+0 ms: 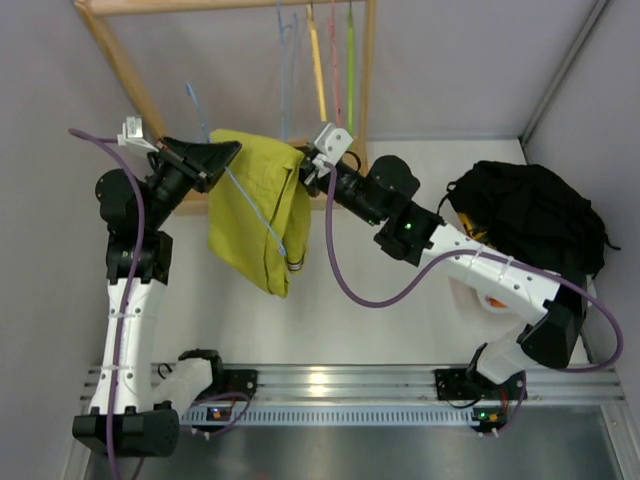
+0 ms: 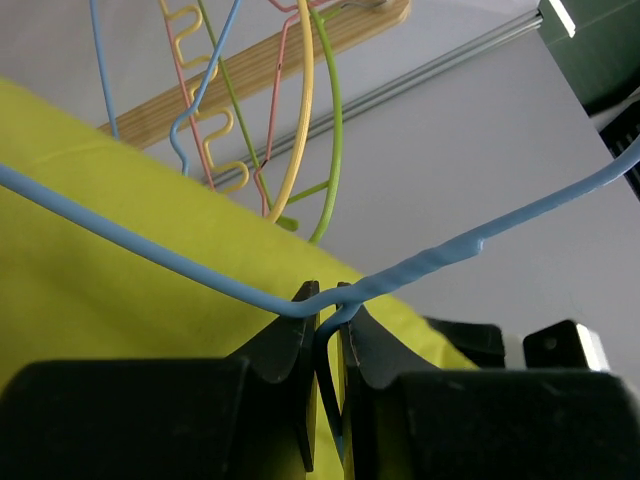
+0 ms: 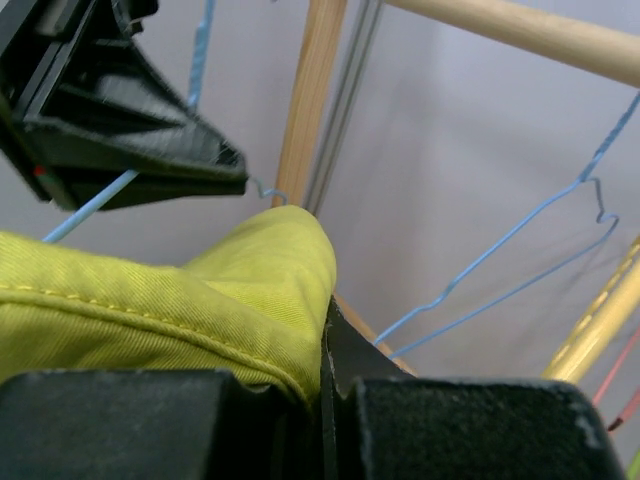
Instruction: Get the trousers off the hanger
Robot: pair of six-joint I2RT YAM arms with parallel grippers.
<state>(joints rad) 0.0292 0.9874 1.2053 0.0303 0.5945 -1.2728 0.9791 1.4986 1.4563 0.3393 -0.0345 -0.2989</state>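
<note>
The mustard trousers (image 1: 250, 215) hang folded over the light-blue wire hanger (image 1: 262, 217), held up above the table between both arms. My left gripper (image 1: 234, 152) is shut on the hanger's wire at the neck; in the left wrist view the wire (image 2: 150, 240) crosses the fingertips and runs down between the jaws of the gripper (image 2: 328, 298), with the trousers (image 2: 100, 330) behind. My right gripper (image 1: 306, 166) is shut on the trousers' upper right edge; the cloth (image 3: 200, 300) bulges out left of the pinching jaws (image 3: 322, 335). One shoulder end of the hanger sticks up to the left.
A wooden rack (image 1: 120, 60) stands at the back, with blue, yellow, pink and green hangers (image 1: 318, 70) on its rail. A black clothes heap (image 1: 530, 215) lies at the right over the right arm. Grey walls close in on both sides.
</note>
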